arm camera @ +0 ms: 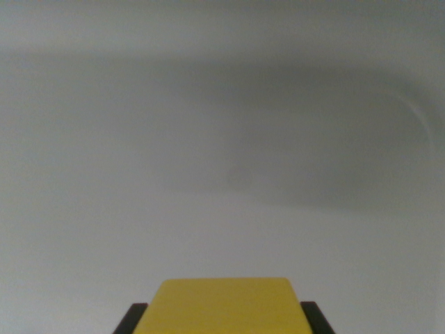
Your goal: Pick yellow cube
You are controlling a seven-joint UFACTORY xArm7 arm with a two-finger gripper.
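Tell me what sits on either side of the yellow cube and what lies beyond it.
Dark gripper fingers flank the yellow cube on both sides. Beyond it lies only a pale grey surface with a soft shadow. Whatever lies under the cube is hidden.

- The whole background is one plain, pale grey surface (104, 229). It looks smooth and blurry.
- No walls, windows or furniture can be seen.
- A wide, soft, dark shadow (299, 132) lies across the top and middle of the surface.
- The shadow is darkest toward the wrist view's right.
- A thin, pale curved line (416, 110) bends down near the wrist view's right edge.
- The lower part of the surface is lighter.
- The light is dim and even, with no bright spots.
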